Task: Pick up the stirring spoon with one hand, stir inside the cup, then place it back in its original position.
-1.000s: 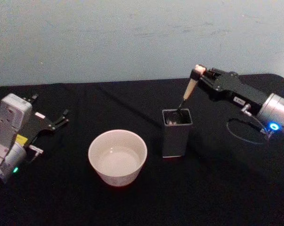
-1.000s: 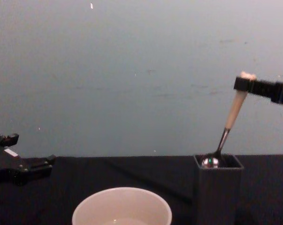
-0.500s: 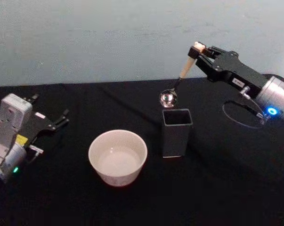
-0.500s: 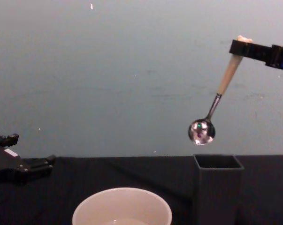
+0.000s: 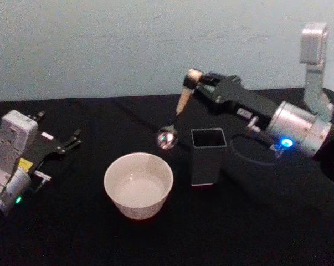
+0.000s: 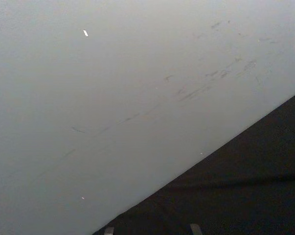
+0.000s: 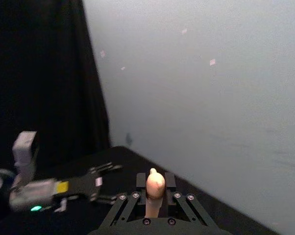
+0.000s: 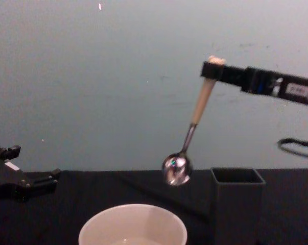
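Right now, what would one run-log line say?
right gripper: jaws shut on stirring spoon | spoon: aloft between holder and cup | left gripper: idle, open

A worktop covered with plain black cloth takes the whole near part of the scene, from the left side to the right side. Behind its far edge stands a pale blue-grey wall, and the two meet in a straight line. The wall carries a small white speck high on the left and some thin dark scratches. In the right wrist view a tall black surface rises beside the wall; I cannot tell if it is cloth.
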`<state>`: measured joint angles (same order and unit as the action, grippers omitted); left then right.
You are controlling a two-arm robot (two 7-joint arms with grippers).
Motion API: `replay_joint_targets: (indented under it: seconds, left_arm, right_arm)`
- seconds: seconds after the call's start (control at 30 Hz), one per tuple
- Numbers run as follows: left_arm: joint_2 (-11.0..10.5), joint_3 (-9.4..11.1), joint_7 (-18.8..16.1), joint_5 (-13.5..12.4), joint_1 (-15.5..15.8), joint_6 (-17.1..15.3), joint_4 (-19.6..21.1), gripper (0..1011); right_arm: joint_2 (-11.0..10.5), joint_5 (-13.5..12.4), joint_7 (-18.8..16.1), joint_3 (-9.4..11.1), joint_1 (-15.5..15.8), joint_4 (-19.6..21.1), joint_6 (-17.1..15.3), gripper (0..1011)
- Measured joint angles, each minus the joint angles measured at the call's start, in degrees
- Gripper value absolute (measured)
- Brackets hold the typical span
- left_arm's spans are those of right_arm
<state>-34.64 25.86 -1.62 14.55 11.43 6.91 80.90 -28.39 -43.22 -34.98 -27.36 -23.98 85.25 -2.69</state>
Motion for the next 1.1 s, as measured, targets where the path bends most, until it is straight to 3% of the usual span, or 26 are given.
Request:
replay_joint_targets:
  seconds: [0.33,0.5,1.1]
  left_arm:
    - [0.0,0.0,0.0,0.0,0.0,0.0,0.0,1001]
    - [0.0,0.0,0.0,0.0,0.0,0.0,0.0,1001]
    - [0.0,0.0,0.0,0.0,0.0,0.0,0.0,1001]
  right_arm:
    - [0.7,0.7,-3.5,-4.1,-1.3,-1.0,-1.0,215]
    - [0.9,2.4,-5.7,-7.0,-2.3,-2.6,-0.3,215]
    - [1.7,7.8,-7.9,-11.3,-3.0,-5.4,2.0,215]
